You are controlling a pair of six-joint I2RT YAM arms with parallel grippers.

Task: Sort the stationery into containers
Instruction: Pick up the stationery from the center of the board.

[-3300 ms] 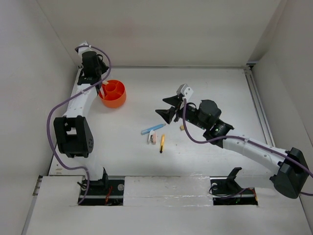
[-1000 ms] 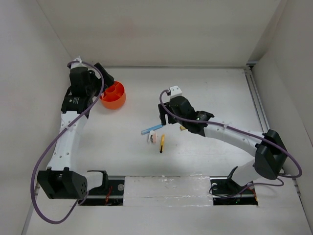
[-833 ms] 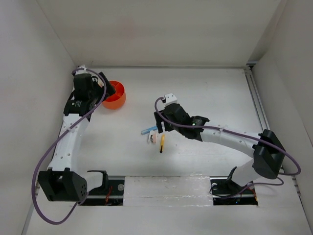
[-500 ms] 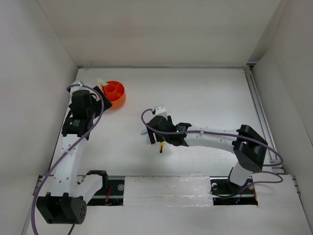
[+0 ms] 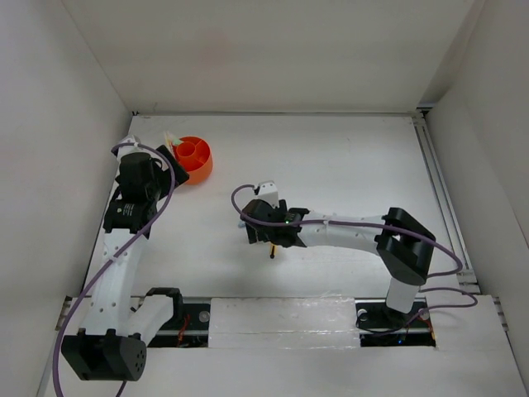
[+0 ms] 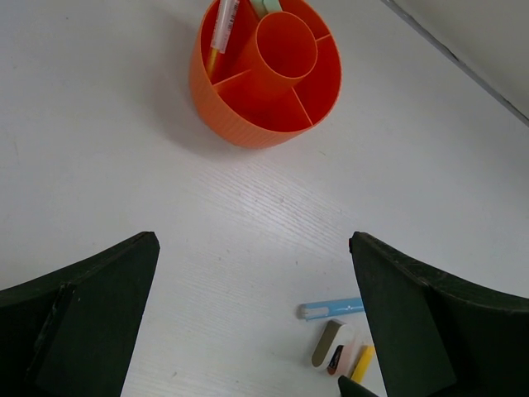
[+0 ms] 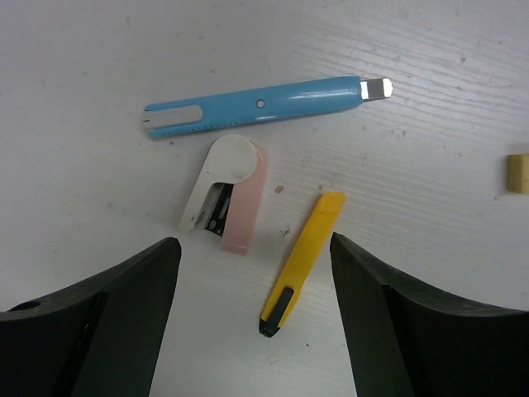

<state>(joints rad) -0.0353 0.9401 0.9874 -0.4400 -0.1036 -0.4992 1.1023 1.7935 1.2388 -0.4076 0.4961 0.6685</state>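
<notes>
The stationery on the table shows best in the right wrist view: a blue pen [image 7: 256, 106], a white-pink stapler [image 7: 225, 194], a black-tipped yellow pencil [image 7: 302, 263] and a tan eraser [image 7: 517, 172] at the right edge. My right gripper [image 7: 256, 322] [image 5: 258, 233] hovers open just above them, and the yellow pencil lies within the span of its fingers, untouched. The container, an orange tub [image 6: 264, 74] [image 5: 192, 159] with dividers, holds pens [image 6: 223, 25] in one compartment. Beside the tub and a little nearer, my left gripper [image 6: 256, 331] [image 5: 169, 159] stands wide open and holds nothing.
White walls close the table at the back and on both sides. A rail [image 5: 434, 178] runs along the right edge. The right arm's purple cable [image 5: 240, 203] loops above the stationery. The left wrist view also catches the blue pen [image 6: 335, 308] and white-pink stapler [image 6: 331, 343].
My right arm has swung left and toward the near edge, coming down over the stationery cluster. My left arm has drawn back from above the tub, now open.
</notes>
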